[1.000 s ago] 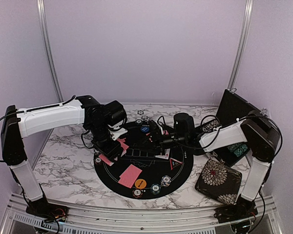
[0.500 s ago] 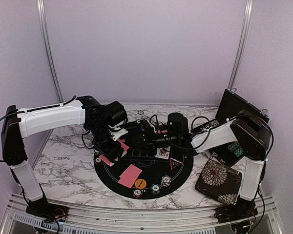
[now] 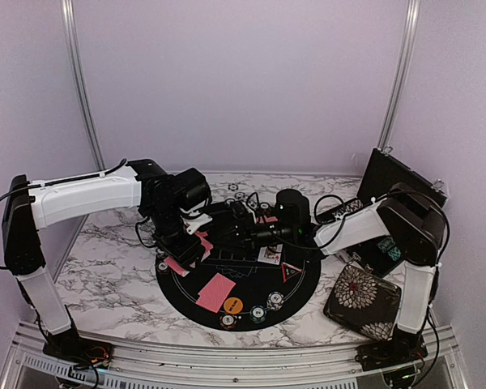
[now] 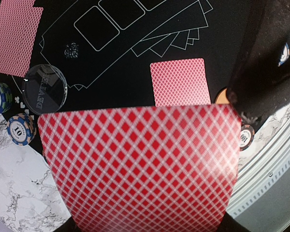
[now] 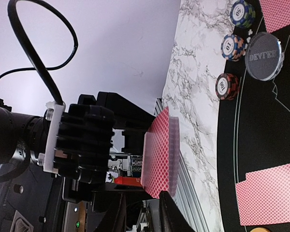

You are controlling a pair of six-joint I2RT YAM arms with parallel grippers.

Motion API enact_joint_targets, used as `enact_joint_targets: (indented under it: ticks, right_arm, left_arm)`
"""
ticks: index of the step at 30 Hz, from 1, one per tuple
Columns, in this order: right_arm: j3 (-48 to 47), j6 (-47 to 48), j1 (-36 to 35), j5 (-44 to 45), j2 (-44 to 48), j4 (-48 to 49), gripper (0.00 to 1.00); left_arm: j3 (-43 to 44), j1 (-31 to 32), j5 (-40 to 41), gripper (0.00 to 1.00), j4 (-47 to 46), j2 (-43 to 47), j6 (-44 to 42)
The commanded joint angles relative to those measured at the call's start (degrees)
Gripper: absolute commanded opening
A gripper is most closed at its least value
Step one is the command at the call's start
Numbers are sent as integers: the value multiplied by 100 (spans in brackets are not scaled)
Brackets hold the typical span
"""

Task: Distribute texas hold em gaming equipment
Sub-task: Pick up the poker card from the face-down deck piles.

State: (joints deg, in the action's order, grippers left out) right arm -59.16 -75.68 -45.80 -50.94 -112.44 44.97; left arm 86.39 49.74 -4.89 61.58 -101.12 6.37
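My left gripper (image 3: 193,243) is shut on a deck of red-backed playing cards (image 4: 140,164), which fills the lower half of the left wrist view and hides its fingers. My right gripper (image 5: 145,212) has reached the deck (image 5: 159,154), seen edge-on; its two fingers (image 5: 171,215) stand apart with the deck's near end just above the gap. Single cards (image 3: 215,292) (image 4: 180,82) lie face down on the round black mat (image 3: 300,279). Striped chips (image 5: 232,47) (image 3: 258,314), a grey dealer disc (image 4: 45,92), an orange disc (image 3: 233,305) and a red-edged triangle (image 3: 290,271) sit on the mat.
A floral pouch (image 3: 362,301) lies at the front right on the marble table (image 3: 105,275). A black case (image 3: 393,186) leans at the back right. A face-up card (image 3: 269,254) lies mid-mat. Both arms crowd the mat's back half.
My right gripper has moved left across the mat up to the deck, and its jaws have narrowed. The left arm and the deck have stayed still.
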Motion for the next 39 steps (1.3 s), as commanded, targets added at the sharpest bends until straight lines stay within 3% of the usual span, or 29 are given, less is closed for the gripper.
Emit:
enact_joint_targets:
  ticks: [1,16,39]
  right_arm:
    - [-50,-50,-43,26,60,185,22]
    - [116,146,89,86,385,-81,23]
    - [-114,122,33,95,-58,-161,21]
  left_arm:
    - [47,29,18,44,52,17,-62]
    - [60,29,22,44,55,-23,-66]
    - [48,32,14,44,55,-6,-76]
